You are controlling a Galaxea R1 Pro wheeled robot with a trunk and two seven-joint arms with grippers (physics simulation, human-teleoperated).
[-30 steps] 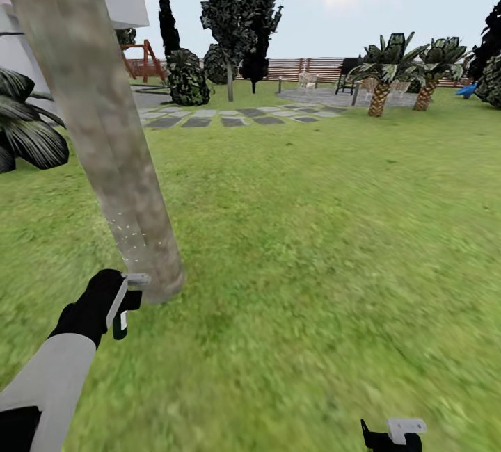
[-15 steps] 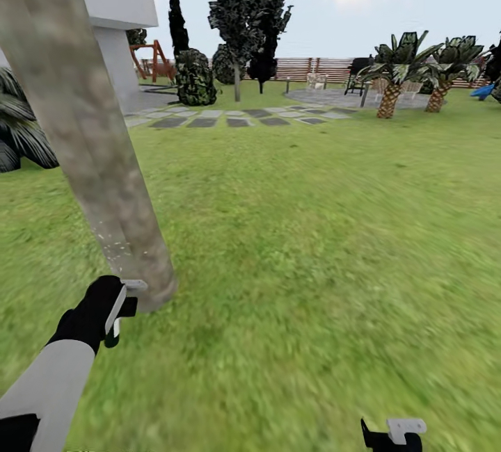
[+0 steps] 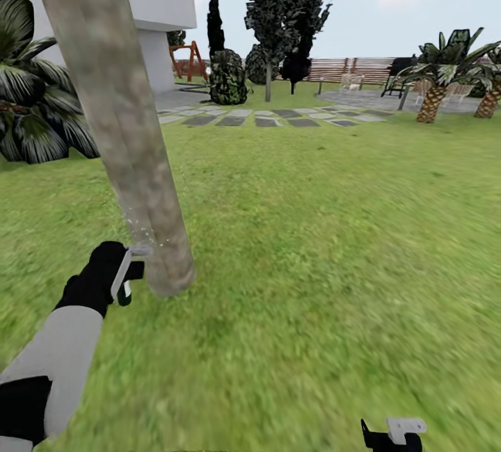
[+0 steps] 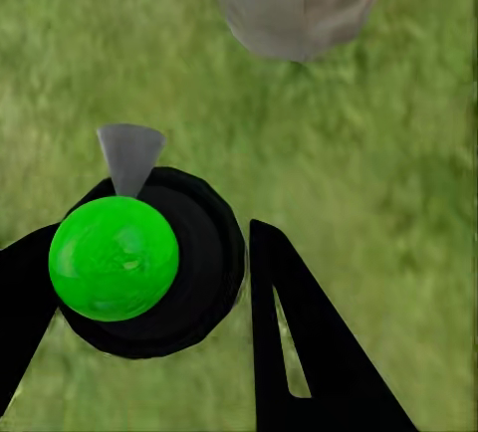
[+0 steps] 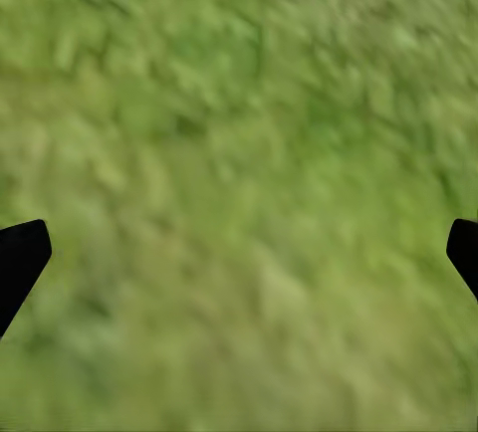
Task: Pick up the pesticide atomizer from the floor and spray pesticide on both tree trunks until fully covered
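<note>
A thick mottled grey-brown tree trunk [image 3: 118, 111] leans up from the grass floor [image 3: 313, 243] at the left. Whitish pesticide specks [image 3: 139, 229] dot its bark low down. My left gripper [image 3: 124, 275] is shut on the pesticide atomizer [image 3: 132, 257], whose pale grey head almost touches the trunk base. In the left wrist view the atomizer [image 4: 119, 258] sits between the black fingers [image 4: 299, 352], bright green and black, with its grey nozzle [image 4: 129, 153] pointing toward the trunk base [image 4: 299, 4]. My right gripper [image 3: 393, 434] hangs low over grass, open [image 5: 239, 253].
A white house [image 3: 146, 7] and a spiky dark plant [image 3: 35, 104] stand behind the trunk. Stepping stones [image 3: 271, 118], dark conifers [image 3: 278, 14], palms [image 3: 435, 83] and a slat fence [image 3: 355, 69] lie far ahead. Open lawn spreads to the right.
The whole view has swung, so the scene slid right in the picture. My left gripper stays at the trunk base with the atomizer, and specks still show on the bark.
</note>
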